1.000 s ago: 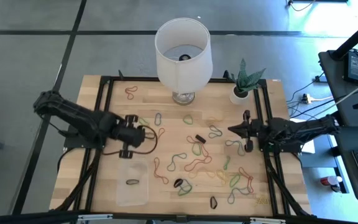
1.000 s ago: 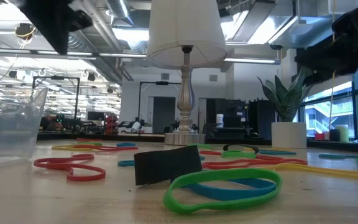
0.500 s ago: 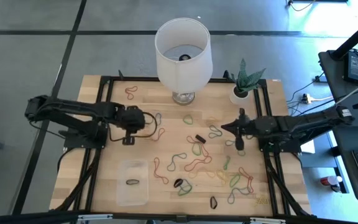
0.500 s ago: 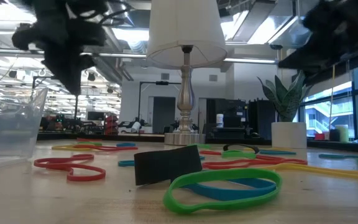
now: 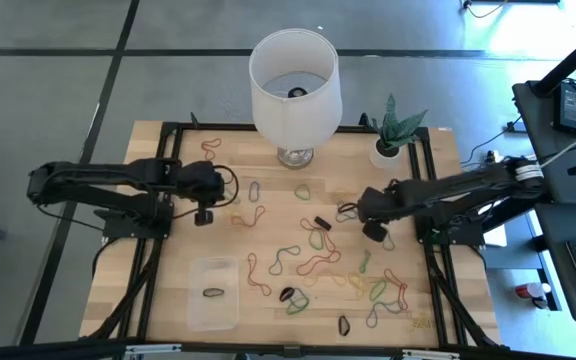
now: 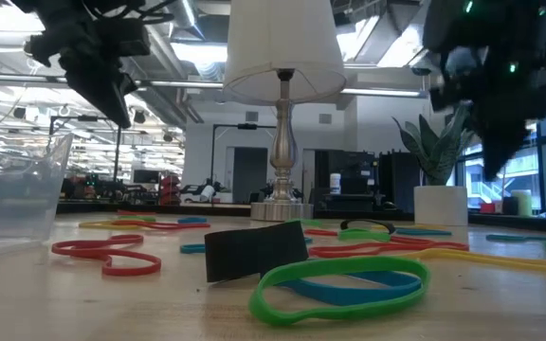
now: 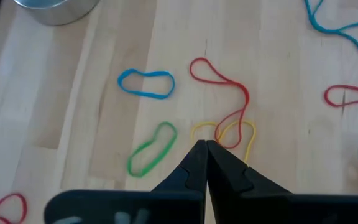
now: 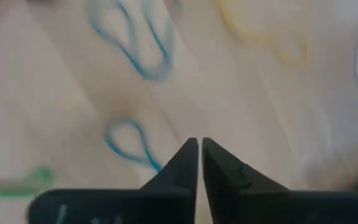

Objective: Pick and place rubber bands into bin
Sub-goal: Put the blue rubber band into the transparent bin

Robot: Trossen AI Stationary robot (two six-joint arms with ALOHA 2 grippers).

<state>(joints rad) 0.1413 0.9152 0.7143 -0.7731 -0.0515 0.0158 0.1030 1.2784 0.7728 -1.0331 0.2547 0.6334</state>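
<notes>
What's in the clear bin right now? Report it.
Nearly empty: the clear bin holds one dark rubber band; the other bands lie on the table.

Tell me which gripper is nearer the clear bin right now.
Left. The left gripper hovers just beyond the bin's far edge, on the same side of the table. The right gripper is across the table, near the plant pot side, over scattered rubber bands.

Colourful rubber bands [image 5: 313, 262] lie scattered flat all over the wooden tabletop. The clear plastic bin [image 5: 214, 293] sits near the front-left, one dark band inside.

Red, green, blue rubber bands [image 7: 219, 99]
</notes>
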